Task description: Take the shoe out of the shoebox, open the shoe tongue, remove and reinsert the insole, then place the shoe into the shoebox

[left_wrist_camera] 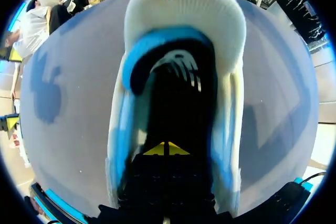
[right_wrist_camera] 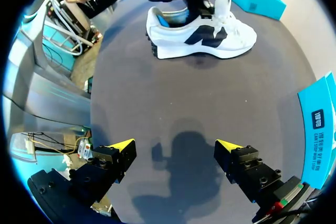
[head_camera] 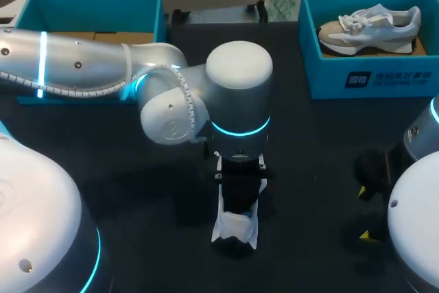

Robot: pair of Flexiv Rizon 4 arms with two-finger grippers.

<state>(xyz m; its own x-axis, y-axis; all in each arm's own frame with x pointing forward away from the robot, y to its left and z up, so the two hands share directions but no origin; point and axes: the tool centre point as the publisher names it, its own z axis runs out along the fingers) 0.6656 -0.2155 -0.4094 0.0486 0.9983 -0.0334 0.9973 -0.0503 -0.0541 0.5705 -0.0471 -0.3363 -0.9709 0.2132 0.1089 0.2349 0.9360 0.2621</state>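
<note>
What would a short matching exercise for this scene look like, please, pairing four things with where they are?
Things: 1 white shoe; 2 grey shoe; 3 left box; 4 right arm.
Places: A inside the right box; B far left of the table; C over bare table, jaws open; D mid-table, under the left arm.
Pairs: 1-D, 2-A, 3-B, 4-C.
</note>
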